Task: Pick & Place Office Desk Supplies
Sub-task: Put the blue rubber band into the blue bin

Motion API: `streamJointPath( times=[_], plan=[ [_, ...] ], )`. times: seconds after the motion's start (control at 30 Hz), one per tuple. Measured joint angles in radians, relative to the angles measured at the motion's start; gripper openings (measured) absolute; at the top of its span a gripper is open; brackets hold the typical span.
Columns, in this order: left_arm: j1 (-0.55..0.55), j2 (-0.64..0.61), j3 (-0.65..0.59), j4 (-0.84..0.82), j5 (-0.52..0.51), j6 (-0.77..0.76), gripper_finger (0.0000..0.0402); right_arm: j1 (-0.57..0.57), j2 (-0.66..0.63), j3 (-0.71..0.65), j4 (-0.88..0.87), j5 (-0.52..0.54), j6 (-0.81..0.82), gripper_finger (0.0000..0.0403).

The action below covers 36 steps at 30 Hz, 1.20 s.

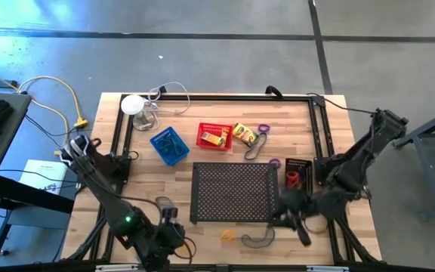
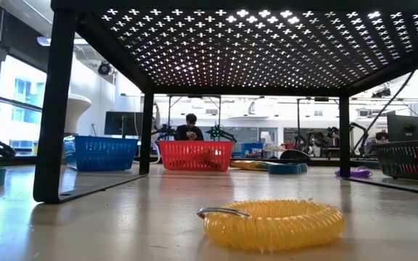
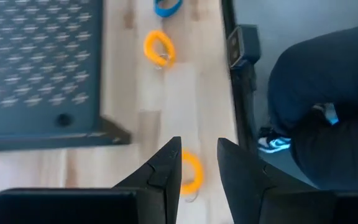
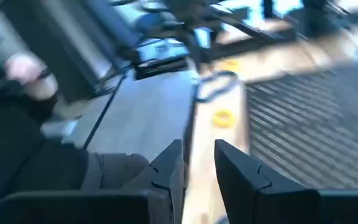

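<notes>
Right gripper [image 1: 302, 224]: fingers narrowly parted, nothing visibly held, poised near black mesh basket [image 1: 298, 174]. Step: likely between picks. Next: descend squarely over yellow coiled rubber-band loop [image 1: 227, 236]. Left gripper [image 1: 169, 236]: narrowly parted, empty.

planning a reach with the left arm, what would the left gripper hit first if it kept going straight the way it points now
Probably the yellow coil loop lying on the wooden table, right past the left gripper; depth is unclear. Its fingers stand apart with nothing between them.

The high view looks straight down on the table [image 1: 225, 227]. The low view sits at tabletop level under the black tray [image 2: 252, 43], sharing the red basket [image 1: 214, 137].
</notes>
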Motion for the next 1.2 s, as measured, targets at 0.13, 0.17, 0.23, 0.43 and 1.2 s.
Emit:
streamJointPath(
  times=[0.13, 0.17, 0.23, 0.43, 1.2],
  plan=[
    [-0.014, 0.053, 0.000, 0.074, 0.000, 0.000, 0.0098, 0.028, 0.102, 0.000, 0.179, -0.107, -0.223, 0.0078],
    [-0.019, 0.065, 0.000, 0.088, 0.001, 0.000, 0.0098, 0.032, 0.133, 0.000, 0.223, -0.108, -0.288, 0.0078],
    [-0.027, 0.084, 0.000, 0.127, 0.004, 0.000, 0.0098, 0.036, 0.198, 0.000, 0.306, -0.052, -0.406, 0.0078],
    [-0.057, 0.120, 0.000, 0.229, 0.008, -0.022, 0.0098, 0.069, 0.360, 0.172, 0.204, 0.141, -0.590, 0.0078],
    [-0.125, 0.268, -0.001, 0.557, -0.076, -0.050, 0.0098, 0.156, 0.810, 0.698, -0.638, -0.161, 0.358, 0.0078]
  ],
)
